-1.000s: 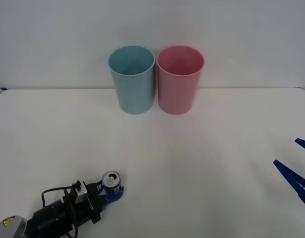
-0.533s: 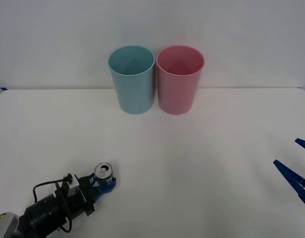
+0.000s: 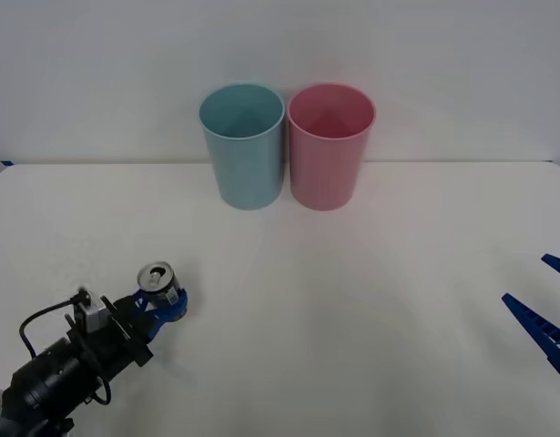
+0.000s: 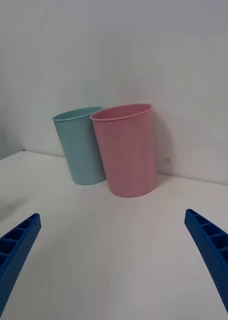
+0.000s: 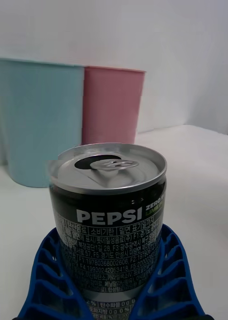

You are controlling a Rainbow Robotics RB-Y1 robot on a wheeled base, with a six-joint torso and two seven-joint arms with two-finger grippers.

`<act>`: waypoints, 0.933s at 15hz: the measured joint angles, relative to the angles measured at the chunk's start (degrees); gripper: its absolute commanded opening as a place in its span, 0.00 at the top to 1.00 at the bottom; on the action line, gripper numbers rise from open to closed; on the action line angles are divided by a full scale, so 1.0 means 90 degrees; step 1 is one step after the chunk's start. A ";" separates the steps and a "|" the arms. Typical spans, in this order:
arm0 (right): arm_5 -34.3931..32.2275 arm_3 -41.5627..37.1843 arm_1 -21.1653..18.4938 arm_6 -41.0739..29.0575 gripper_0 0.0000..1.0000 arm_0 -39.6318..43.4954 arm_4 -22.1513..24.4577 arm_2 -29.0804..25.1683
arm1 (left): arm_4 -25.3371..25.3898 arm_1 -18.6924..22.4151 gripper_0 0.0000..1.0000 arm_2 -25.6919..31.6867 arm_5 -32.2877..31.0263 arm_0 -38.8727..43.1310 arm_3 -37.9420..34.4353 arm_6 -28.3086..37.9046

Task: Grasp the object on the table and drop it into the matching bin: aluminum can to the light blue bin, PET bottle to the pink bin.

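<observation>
Can sits upright, clamped between the left gripper's blue fingers, blue bin well ahead; carry it level and centre it over that rim before release; right gripper idle, open.

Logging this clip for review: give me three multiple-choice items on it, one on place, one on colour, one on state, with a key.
1. Where is the can?
A. In the left gripper, near the table's left front
B. Inside the pink bin
C. Beside the right gripper

2. Which bin stands on the robot's left?
A. Pink
B. Light blue
C. White

3. How is the right gripper?
A. Shut on the can
B. Shut, empty
C. Open, empty

Key: 1 A, blue fingers hug the can's sides in the left wrist view; 2 B, the light blue bin is on the left in the front view; 3 C, its fingers stand wide apart.
</observation>
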 measured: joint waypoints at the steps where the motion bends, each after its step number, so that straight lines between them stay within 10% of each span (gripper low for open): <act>1: 0.0000 0.0000 0.0000 0.0000 0.00 0.0000 0.0000 0.0000 | 0.0077 -0.0001 1.00 0.0005 0.0138 0.0029 -0.0215 0.0176; 14: 0.0000 0.0000 0.0000 0.0000 0.00 0.0000 0.0000 0.0000 | -0.0652 0.0103 1.00 0.0245 0.1863 -0.0346 -0.2647 0.3078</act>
